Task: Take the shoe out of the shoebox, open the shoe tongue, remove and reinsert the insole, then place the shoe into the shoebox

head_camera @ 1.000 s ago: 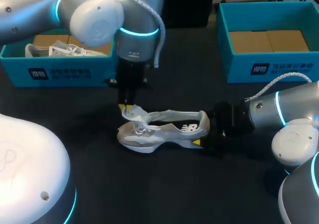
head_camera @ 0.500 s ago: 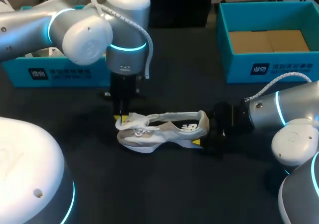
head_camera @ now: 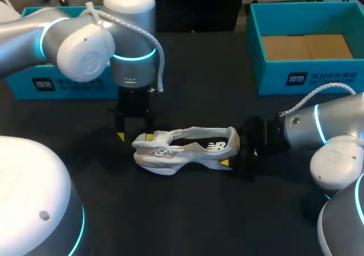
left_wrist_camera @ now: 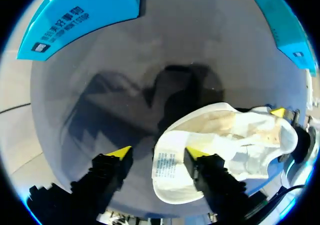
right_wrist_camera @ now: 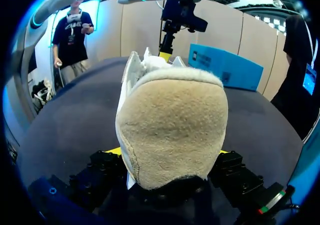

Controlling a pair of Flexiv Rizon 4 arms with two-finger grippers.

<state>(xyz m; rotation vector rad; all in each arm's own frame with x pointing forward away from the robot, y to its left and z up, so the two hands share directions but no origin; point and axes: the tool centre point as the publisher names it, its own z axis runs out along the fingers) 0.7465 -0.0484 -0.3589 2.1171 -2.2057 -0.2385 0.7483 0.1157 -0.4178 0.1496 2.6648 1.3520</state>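
Between both arms on the dark surface lies the white-and-grey mesh sneaker. Its tongue, pinched 1 second ago, is now released and folded toward the toe, so the insole is probably reachable. The long axis runs crosswise, toe toward my left arm. Beside the tongue the left gripper stands with fingers apart; the right gripper seems clamped on the heel.
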